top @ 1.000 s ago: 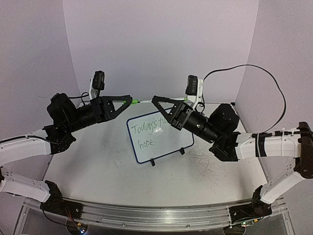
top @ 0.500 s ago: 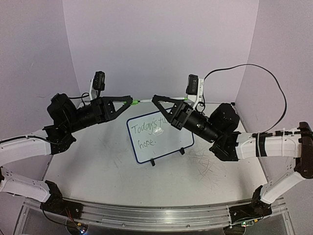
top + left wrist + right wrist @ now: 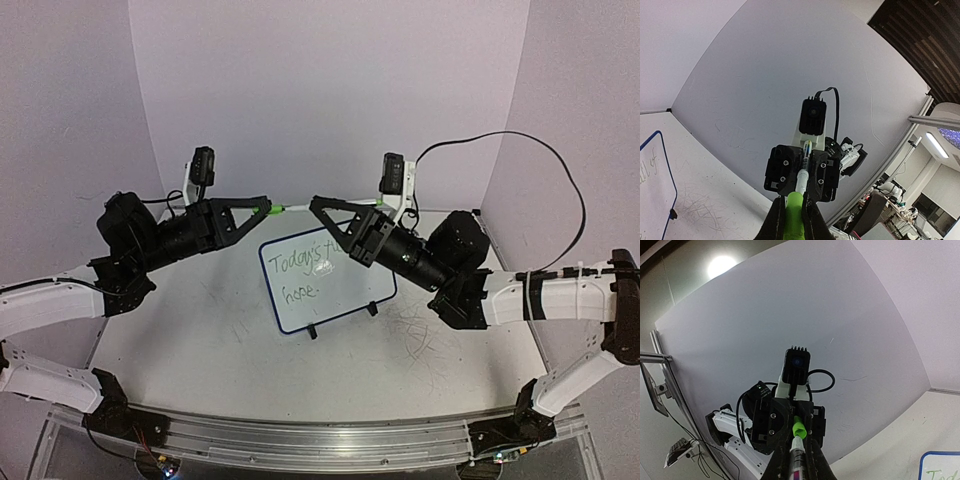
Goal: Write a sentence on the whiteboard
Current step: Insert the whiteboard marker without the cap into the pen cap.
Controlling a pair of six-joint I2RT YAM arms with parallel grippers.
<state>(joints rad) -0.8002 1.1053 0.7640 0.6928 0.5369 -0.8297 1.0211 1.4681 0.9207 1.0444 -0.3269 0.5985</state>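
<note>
The whiteboard (image 3: 335, 290) lies flat on the table, its two black feet sticking out at its near edge. The sentence (image 3: 296, 264) is on it in thin green handwriting; the right gripper hides the end of the top line. Both grippers meet tip to tip in the air above the board. My left gripper (image 3: 267, 206) is shut on the marker's green cap (image 3: 273, 208). My right gripper (image 3: 315, 204) is shut on the marker body (image 3: 296, 207). In the left wrist view the cap (image 3: 794, 216) sits between my fingers and the white marker neck (image 3: 802, 179) runs into it. In the right wrist view the marker body (image 3: 797, 456) ends in the cap (image 3: 799, 429).
Purple walls close in the table at the back and both sides. A black cable (image 3: 545, 160) loops over the right wall. The board's corner shows at the left edge of the left wrist view (image 3: 660, 150) and at the bottom right of the right wrist view (image 3: 940, 460).
</note>
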